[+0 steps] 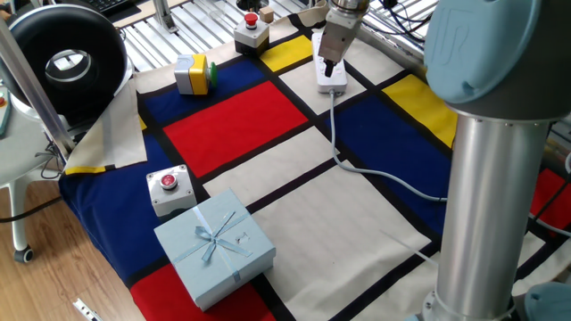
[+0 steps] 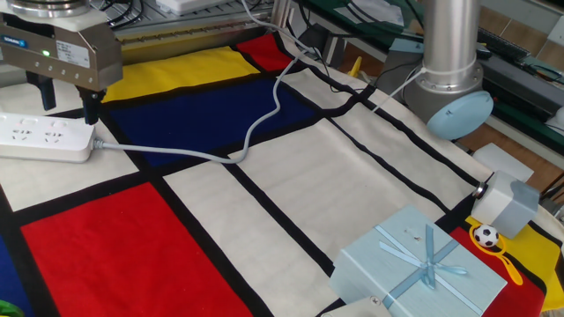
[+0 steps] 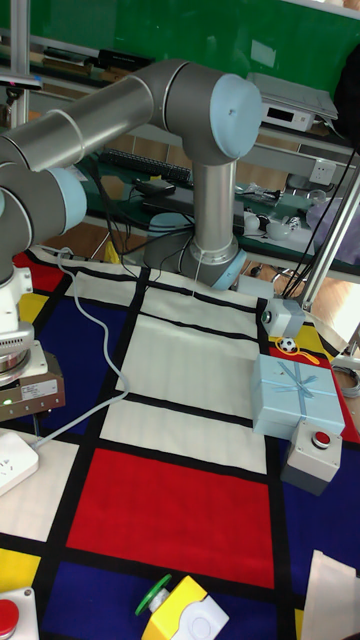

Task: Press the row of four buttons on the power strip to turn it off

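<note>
The power strip (image 1: pixel 333 78) is a white bar on the patterned cloth at the far side, and its pale grey cord (image 1: pixel 375 174) snakes toward the arm's base. My gripper (image 1: pixel 328 68) hangs over the strip's cord end. In the other fixed view its two dark fingers (image 2: pixel 91 107) stand apart, so the gripper (image 2: pixel 68 104) is open, just above the strip (image 2: pixel 44 136), with nothing between the fingers. The strip's buttons are too small to make out. In the tall view only a corner of the strip (image 3: pixel 12 462) shows.
A pale blue gift box (image 1: pixel 214 245) and a grey box with a red button (image 1: pixel 169 189) sit near the front. A yellow box with a green button (image 1: pixel 192 73) and another red-button box (image 1: pixel 252 31) stand at the back. The arm's column (image 1: pixel 500 178) fills the right.
</note>
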{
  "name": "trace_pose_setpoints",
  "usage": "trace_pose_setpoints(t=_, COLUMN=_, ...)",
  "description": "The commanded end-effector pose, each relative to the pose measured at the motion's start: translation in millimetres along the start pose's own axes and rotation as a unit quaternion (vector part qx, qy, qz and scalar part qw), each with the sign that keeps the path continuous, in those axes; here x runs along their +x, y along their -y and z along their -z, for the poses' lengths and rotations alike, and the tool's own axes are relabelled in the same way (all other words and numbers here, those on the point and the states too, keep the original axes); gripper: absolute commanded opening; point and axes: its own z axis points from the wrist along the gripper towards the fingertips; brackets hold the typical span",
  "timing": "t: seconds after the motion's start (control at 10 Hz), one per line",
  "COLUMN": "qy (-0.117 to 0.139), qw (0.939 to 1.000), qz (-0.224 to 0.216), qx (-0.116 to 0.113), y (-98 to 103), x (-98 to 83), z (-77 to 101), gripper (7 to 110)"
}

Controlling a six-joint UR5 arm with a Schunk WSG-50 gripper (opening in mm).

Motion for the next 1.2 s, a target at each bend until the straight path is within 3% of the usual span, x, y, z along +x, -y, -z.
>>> trace_pose_setpoints(t=0.0, qy=0.019, qw=0.9998, qz=-0.003, qx=-0.006, y=3, x=-12.5, z=-8.9, gripper=66)
trace_pose_setpoints(t=0.2, qy=0.026, qw=0.9996, qz=-0.003, qx=-0.011, y=-1, x=-16.0, z=-11.5, gripper=66)
trace_pose_setpoints(t=0.7, qy=0.021, qw=0.9997, qz=-0.009, qx=-0.008, y=-4, x=9.4, z=-20.2, gripper=66)
trace_pose_setpoints(t=1.1, qy=0.019, qw=0.9998, qz=-0.009, qx=-0.007, y=-1, x=8.4, z=-19.0, gripper=66)
